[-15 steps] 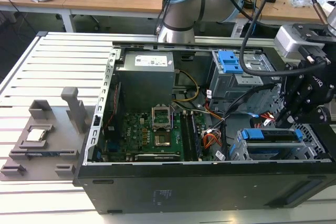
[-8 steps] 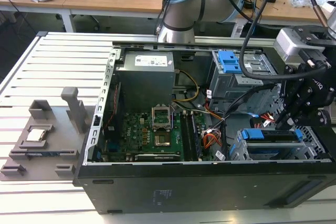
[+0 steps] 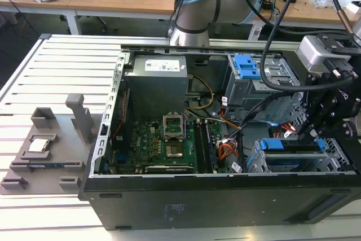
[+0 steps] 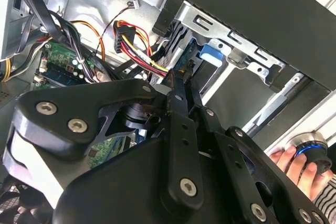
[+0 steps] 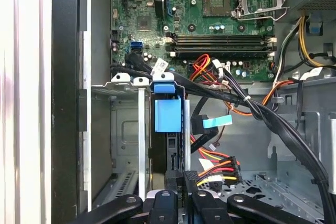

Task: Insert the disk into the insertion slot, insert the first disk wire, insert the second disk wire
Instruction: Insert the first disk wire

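Observation:
The disk sits in the insertion slot, the silver cage at the open computer case's corner on the exterior view's right. Its blue carrier tab stands at the cage mouth. In the first wrist view the disk is seen edge-on inside the slot. My gripper hangs over the disk's rear end, and its fingers are nearly shut, with a small gap between the tips. A black plug with red, yellow and black wires hangs loose beside the gripper. A black cable with a blue tag lies loose nearby.
A taller grey bay with a blue latch stands behind the cage. The motherboard and power supply fill the case. A grey fixture holding a chip lies on the slatted table. A person's hand rests by a blue-ringed knob.

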You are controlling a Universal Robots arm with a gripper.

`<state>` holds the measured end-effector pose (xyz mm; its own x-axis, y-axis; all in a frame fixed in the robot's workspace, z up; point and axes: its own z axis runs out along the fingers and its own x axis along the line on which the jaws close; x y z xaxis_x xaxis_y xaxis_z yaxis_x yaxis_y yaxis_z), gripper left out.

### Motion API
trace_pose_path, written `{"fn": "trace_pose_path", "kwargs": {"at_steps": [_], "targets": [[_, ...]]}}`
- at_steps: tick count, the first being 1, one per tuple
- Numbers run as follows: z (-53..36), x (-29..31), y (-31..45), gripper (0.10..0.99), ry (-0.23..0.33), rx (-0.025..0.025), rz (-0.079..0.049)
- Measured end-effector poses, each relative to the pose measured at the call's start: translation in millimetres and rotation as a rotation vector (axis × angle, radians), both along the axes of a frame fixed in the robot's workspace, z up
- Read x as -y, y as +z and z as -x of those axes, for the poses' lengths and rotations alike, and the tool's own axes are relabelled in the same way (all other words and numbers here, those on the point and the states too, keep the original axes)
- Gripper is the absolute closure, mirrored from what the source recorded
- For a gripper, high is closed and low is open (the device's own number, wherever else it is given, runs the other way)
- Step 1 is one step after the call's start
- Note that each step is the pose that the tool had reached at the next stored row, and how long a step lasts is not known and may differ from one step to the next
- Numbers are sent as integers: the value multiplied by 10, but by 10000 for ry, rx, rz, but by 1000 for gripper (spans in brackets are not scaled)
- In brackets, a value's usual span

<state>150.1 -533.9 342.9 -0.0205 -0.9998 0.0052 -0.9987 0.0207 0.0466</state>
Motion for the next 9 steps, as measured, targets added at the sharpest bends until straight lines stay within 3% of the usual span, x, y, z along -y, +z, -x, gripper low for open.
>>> {"fn": "trace_pose_path", "kwargs": {"at_steps": [9], "targets": [[-16,0,-18,918,43,1,-4]]}}
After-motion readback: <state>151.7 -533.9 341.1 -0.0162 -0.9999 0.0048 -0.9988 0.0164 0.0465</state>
